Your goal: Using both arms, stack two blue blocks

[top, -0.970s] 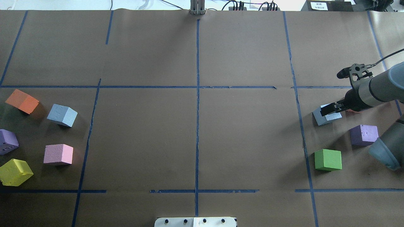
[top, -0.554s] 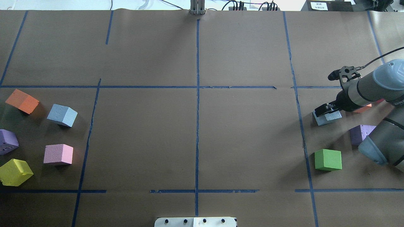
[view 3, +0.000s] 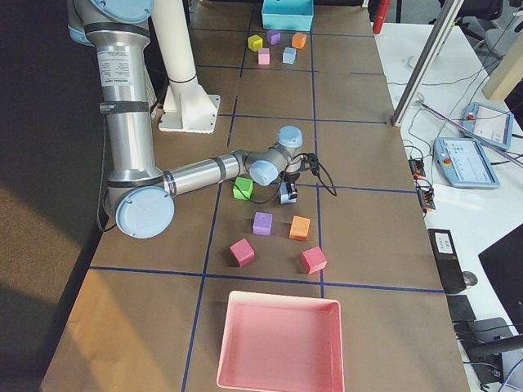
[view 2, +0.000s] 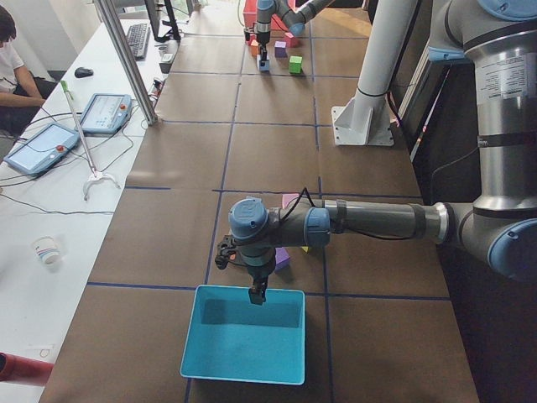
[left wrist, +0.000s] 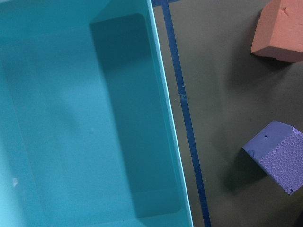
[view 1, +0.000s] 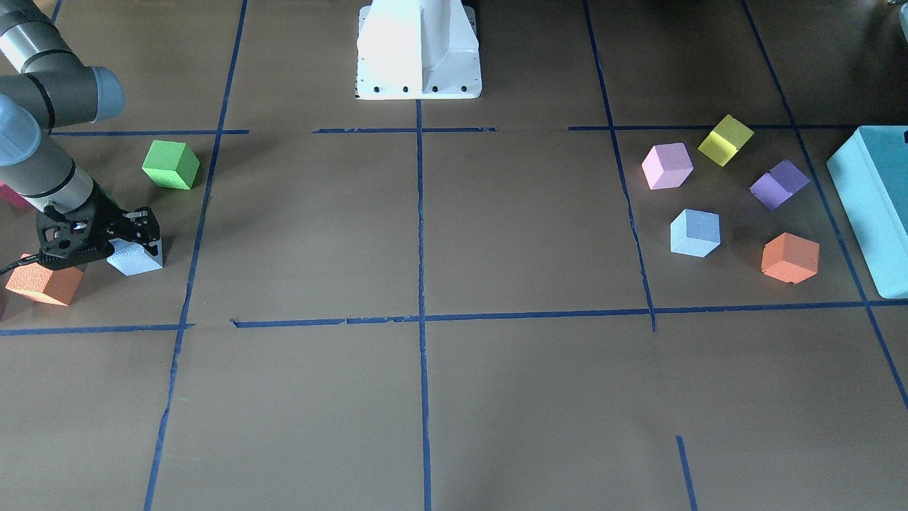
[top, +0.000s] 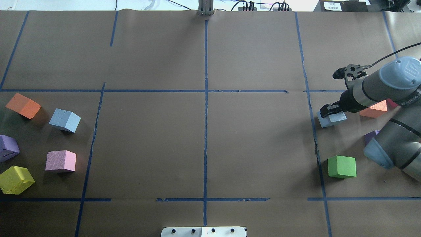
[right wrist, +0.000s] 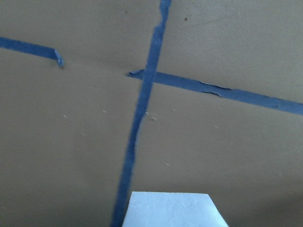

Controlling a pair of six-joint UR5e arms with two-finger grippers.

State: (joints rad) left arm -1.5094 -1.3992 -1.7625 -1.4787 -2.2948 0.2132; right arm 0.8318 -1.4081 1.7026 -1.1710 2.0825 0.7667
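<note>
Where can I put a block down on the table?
The middle of the table, both sides of the centre tape line, is bare. Crowded: the left end, around the loose blue block and pink block; the right end, around the green block and the right tool gripping the other blue block.

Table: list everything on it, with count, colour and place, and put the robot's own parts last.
sky-blue foam cubes: two; one on the robot's left side, one held on the right side.
orange foam cubes: two; one left, one right.
purple foam cubes: two; one left, one right, partly hidden.
light pink foam cube: one, left.
yellow foam cube: one, left.
green foam cube: one, right.
magenta foam cubes: two, towards the right end.
teal rectangular box: one, left end.
pink rectangular tray: one, right end.
white pedestal: one, robot's base.
right gripper: shut on a sky-blue cube.
left gripper: above the teal box; open or shut unclear.
</note>
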